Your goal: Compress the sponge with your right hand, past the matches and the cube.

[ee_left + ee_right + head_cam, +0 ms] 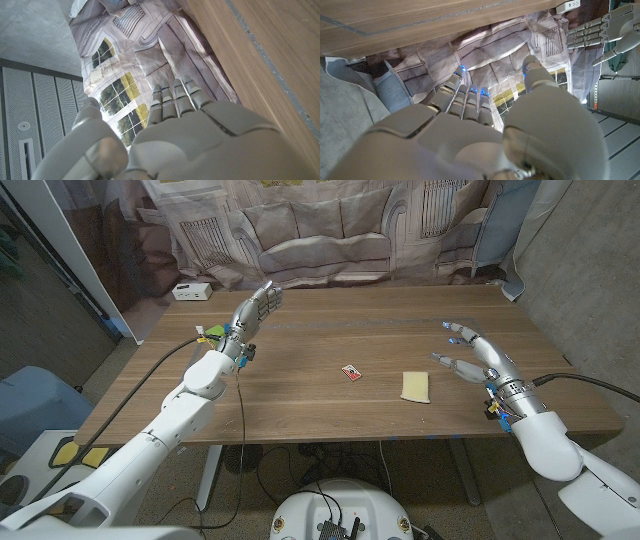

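Note:
A pale yellow sponge point(416, 386) lies on the wooden table point(330, 340), right of centre near the front. A small red matchbox point(351, 372) lies just left of it. My right hand point(476, 356) is open to the right of the sponge, fingers spread and apart from it, holding nothing. In the right wrist view my right hand point(485, 135) has its fingers extended. My left hand point(255, 308) is raised over the table's left part, fingers straight and apart, empty. In the left wrist view the left hand point(175, 130) points toward the curtain. I see no cube.
A white box point(190, 291) sits at the table's far left corner. A printed curtain point(330, 225) hangs behind the table. The left hand point(602, 32) appears across the table in the right wrist view. Cables run along my left arm.

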Tool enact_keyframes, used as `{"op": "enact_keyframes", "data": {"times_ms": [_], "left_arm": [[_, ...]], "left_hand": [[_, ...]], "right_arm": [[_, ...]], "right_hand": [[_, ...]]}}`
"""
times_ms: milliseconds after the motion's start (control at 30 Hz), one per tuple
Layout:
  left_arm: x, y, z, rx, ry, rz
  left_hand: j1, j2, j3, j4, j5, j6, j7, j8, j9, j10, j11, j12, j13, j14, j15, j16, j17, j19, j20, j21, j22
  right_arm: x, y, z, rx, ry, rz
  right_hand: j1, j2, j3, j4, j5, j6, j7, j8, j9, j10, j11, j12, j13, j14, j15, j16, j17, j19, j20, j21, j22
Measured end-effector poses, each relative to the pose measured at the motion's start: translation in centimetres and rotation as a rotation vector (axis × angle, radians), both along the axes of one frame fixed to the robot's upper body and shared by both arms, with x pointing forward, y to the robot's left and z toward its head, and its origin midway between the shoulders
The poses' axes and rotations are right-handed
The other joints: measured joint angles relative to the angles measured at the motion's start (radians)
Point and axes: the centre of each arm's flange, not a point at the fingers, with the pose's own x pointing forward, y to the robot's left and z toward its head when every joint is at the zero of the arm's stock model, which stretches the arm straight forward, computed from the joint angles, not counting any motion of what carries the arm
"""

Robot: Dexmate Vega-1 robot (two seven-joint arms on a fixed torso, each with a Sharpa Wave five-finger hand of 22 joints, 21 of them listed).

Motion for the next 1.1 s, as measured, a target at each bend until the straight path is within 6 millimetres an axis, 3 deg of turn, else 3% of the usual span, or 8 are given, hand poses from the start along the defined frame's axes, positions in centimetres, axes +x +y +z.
{"op": "enact_keyframes", "data": {"times_ms": [500, 1100], "left_arm": [[0.0, 0.0, -0.2, 0.002, 0.004, 0.004], [0.1, -0.3, -0.3, -0.001, 0.007, 0.004]], "left_hand": [[0.0, 0.0, 0.0, 0.0, 0.0, 0.006, 0.006, 0.0, 0.0, 0.005, -0.005, 0.0, 0.0, 0.006, 0.006, 0.0, 0.0, 0.0, 0.0, -0.001, 0.0], [0.0, 0.0, 0.0, 0.0, 0.0, 0.005, 0.005, 0.0, 0.0, 0.009, -0.002, 0.0, 0.0, 0.005, 0.005, 0.0, 0.0, 0.0, 0.0, -0.001, 0.0]], "right_arm": [[-0.3, 0.3, 0.8, -0.122, 0.002, -0.084], [-0.7, 0.8, 1.8, -0.244, 0.019, -0.17]], "right_hand": [[0.012, 0.001, 0.0, 0.0, 0.0, 0.0, 0.0, 0.0, 0.0, 0.004, -0.004, 0.0, 0.0, 0.0, 0.0, 0.0, 0.0, 0.004, -0.004, 0.0, 0.0], [0.012, 0.001, -0.014, 0.022, -0.002, -0.002, -0.009, -0.007, 0.0, 0.002, -0.013, 0.0, 0.0, 0.016, -0.009, 0.005, 0.003, 0.011, 0.004, 0.0, 0.0]]}}
